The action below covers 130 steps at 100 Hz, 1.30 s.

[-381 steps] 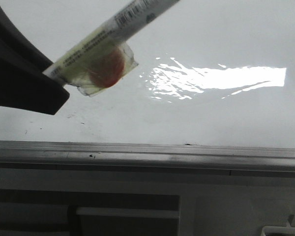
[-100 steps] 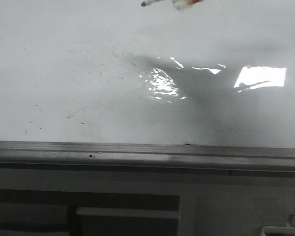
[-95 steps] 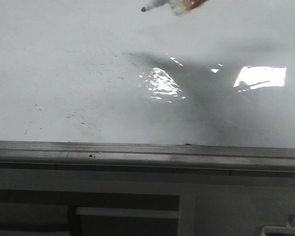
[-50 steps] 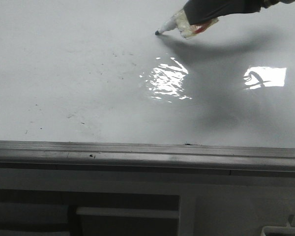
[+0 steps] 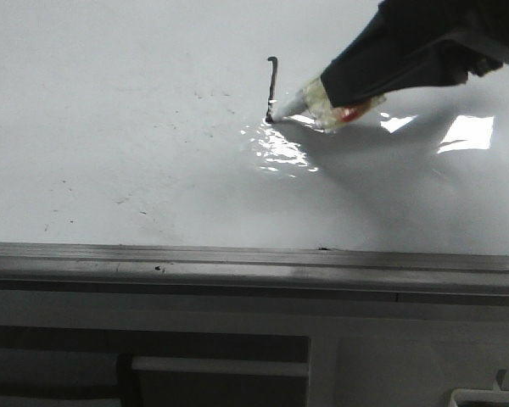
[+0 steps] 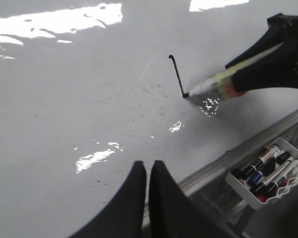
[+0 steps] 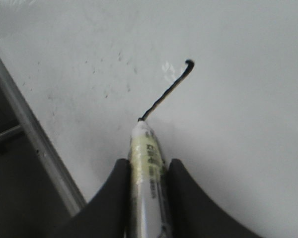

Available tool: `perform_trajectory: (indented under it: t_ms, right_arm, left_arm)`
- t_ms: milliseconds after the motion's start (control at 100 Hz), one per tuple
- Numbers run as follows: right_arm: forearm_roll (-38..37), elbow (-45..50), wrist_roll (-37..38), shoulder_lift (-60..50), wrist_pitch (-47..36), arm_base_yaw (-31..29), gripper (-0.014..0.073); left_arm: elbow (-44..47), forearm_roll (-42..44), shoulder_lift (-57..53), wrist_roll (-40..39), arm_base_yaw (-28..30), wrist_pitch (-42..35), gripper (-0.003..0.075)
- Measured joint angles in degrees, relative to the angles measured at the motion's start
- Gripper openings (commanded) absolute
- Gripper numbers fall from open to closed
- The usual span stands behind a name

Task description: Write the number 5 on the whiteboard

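Right tool [image 7: 148, 171]: pinches marker [image 7: 145, 148], nib touching whiteboard [image 5: 110, 127]. Number 5 [image 5: 271, 85]: one stroke, running from nib straight ahead along marker's axis. Left tool [image 6: 148, 171]: pressed together, idle, well apart

Whiteboard [image 5: 110, 127] bare leftward — marker tray [image 6: 268, 173] beyond rim.

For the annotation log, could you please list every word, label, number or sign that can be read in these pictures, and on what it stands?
None can be read.
Marker held by the right gripper: label print, too blurred.
Whiteboard: one black stroke, not yet a numeral.
Markers in the tray: labels too small.
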Motion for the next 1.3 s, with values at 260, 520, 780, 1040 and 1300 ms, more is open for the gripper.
perform_trajectory:
  t_ms: [260,520,780,1040,1300]
  right_arm:
    - [0.31,1.31,0.43,-1.01,0.84,0.0,-0.0042]
    - [-0.27,2.48,0.58,-4.72,1.57,-3.65,-0.0042]
    - [-0.71,4.25,2.71,-7.14,6.27,-6.82,-0.0042]
    - [-1.34,5.22,4.95,-5.67,7.84,-3.69,-0.0042]
    - [-1.47,3.43,5.43,-2.54,6.25,1.52,-0.0042]
  left_arm:
    - [0.0,-0.04,0.0,-0.09,0.0,0.0,-0.002]
    - [0.0,-0.16,0.0,-0.09,0.0,0.0,-0.002]
    - [0.0,-0.16,0.0,-0.09,0.0,0.0,-0.002]
    - [0.0,-0.16,0.0,-0.09,0.0,0.0,-0.002]
    - [0.0,-0.16,0.0,-0.09,0.0,0.0,-0.002]
